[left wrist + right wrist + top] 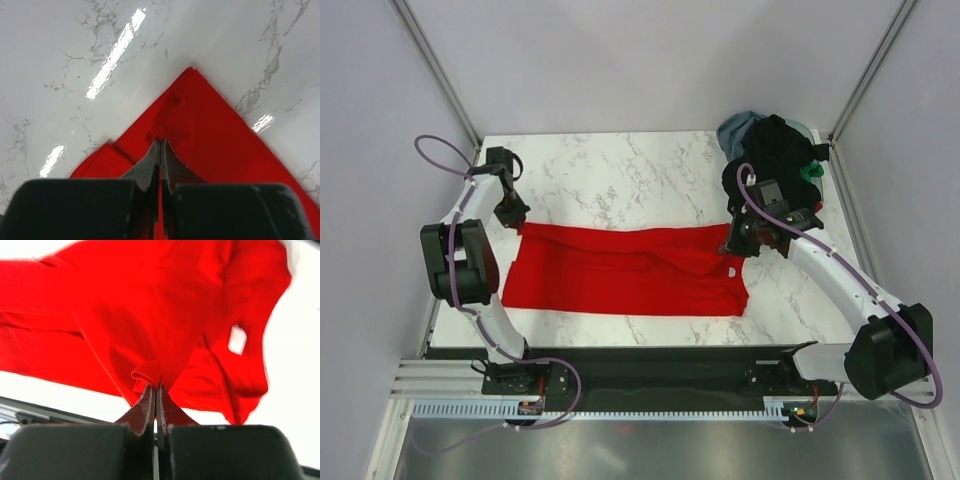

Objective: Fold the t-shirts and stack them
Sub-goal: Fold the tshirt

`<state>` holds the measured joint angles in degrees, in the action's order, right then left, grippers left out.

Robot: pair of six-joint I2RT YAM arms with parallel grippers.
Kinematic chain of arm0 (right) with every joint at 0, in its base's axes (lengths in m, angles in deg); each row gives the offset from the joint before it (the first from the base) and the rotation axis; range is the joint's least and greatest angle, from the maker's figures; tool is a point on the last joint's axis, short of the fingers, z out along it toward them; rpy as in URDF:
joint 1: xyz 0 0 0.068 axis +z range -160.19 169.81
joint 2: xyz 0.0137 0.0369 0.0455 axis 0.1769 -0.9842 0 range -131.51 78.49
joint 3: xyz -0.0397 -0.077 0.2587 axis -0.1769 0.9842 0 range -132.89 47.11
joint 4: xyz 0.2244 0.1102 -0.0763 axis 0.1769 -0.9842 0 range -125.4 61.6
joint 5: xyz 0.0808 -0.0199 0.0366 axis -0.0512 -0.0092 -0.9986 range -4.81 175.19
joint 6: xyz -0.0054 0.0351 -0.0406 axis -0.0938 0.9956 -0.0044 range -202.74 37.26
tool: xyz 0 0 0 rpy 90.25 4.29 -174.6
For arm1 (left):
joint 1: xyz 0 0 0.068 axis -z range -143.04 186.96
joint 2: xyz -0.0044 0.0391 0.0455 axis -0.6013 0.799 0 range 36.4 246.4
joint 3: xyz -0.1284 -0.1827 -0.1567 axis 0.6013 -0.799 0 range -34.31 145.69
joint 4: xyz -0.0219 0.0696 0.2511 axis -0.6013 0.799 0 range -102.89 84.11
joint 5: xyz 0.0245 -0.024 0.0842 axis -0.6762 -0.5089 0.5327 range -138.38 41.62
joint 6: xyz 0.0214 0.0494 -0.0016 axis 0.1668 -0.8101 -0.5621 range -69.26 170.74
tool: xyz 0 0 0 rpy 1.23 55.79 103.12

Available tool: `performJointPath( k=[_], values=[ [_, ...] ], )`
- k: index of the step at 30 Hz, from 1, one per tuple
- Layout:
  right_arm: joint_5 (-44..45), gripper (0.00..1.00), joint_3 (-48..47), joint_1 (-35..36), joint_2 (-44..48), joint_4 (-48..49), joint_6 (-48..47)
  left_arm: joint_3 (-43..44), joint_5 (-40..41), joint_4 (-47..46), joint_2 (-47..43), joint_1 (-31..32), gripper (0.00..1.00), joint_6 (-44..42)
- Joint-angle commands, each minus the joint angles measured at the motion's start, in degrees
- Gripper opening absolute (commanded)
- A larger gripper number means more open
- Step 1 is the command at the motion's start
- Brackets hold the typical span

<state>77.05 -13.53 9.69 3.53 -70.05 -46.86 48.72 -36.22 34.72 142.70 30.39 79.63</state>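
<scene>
The red t-shirt [625, 272] lies spread across the middle of the marble table, its small white neck label [734, 272] near the right end. My left gripper [513, 215] is shut on the shirt's far left corner; in the left wrist view the tips [160, 142] pinch a small pucker of red cloth [200, 135]. My right gripper [738, 243] is shut on a raised flap of the shirt near its right end; in the right wrist view the tips [155, 386] pinch a fold of red cloth [150, 315], with the label [237, 339] to the right.
A heap of other t-shirts, black [778, 150], grey-blue [738, 127] and green [810, 171], sits in the table's far right corner. Bare marble [610, 180] lies beyond the red shirt. Grey walls close in on three sides.
</scene>
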Motion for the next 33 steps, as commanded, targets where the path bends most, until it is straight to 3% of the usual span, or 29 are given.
performJointPath(
  k=[1, 3, 5, 6, 7, 8, 9, 10, 11, 15, 20, 27, 33],
  values=[
    [-1.44, 0.00, 3.86, 0.16, 3.67, -0.54, 0.42, -2.33, 2.51, -1.82, -4.95, -0.37, 0.02, -1.46],
    [-1.70, 0.00, 7.09, 0.16, 4.99, -0.54, 0.51, -4.70, 2.78, -2.17, -5.92, -0.37, 0.02, -1.55],
    [-2.32, 0.06, 9.39, 0.25, 7.19, -0.54, 0.60, -6.55, 2.78, -2.44, -7.59, -0.46, 0.02, -1.64],
    [-2.40, 0.13, 11.66, 0.25, 7.98, -0.63, 0.51, -8.39, 2.78, -2.61, -8.30, -0.55, 0.04, -1.99],
    [-2.32, 0.38, 12.64, 0.25, 9.46, -0.89, 0.60, -9.36, 2.52, -2.62, -8.91, -0.90, 0.10, -2.08],
    [-2.23, 0.49, 13.61, 0.16, 10.35, -1.50, 0.51, -10.42, 2.34, -2.70, -10.57, -1.08, 0.42, -2.34],
    [-2.06, 0.57, 14.93, 0.25, 11.14, -1.77, 0.60, -12.51, 2.34, -2.88, -11.46, -1.25, 0.61, -2.60],
    [-2.05, 0.66, 15.37, 0.25, 12.63, -2.03, 0.86, -13.49, 2.60, -2.97, -12.16, -1.52, 0.73, -2.60],
    [-2.05, 0.68, 15.81, 0.16, 13.34, -2.47, 1.03, -14.46, 2.69, -3.14, -13.04, -1.69, 0.85, -2.43],
    [-2.05, 0.72, 13.63, 0.25, 14.58, -2.83, 1.39, -15.27, 3.04, -3.41, -15.33, -2.31, 0.86, -2.60],
    [-2.67, 0.72, 9.15, 1.30, 9.49, 0.94, 1.39, -13.15, 1.28, -3.49, -17.35, 0.76, 0.81, -3.04],
    [1.27, 0.71, 6.50, 5.69, -7.53, 9.56, 2.88, -11.74, 1.38, -3.41, -11.48, 15.78, 0.77, -3.13],
    [4.18, 0.72, 2.91, 6.40, -24.59, 11.59, 0.69, -10.60, -0.21, -2.35, -2.60, 19.84, 0.74, -3.22]
  ],
)
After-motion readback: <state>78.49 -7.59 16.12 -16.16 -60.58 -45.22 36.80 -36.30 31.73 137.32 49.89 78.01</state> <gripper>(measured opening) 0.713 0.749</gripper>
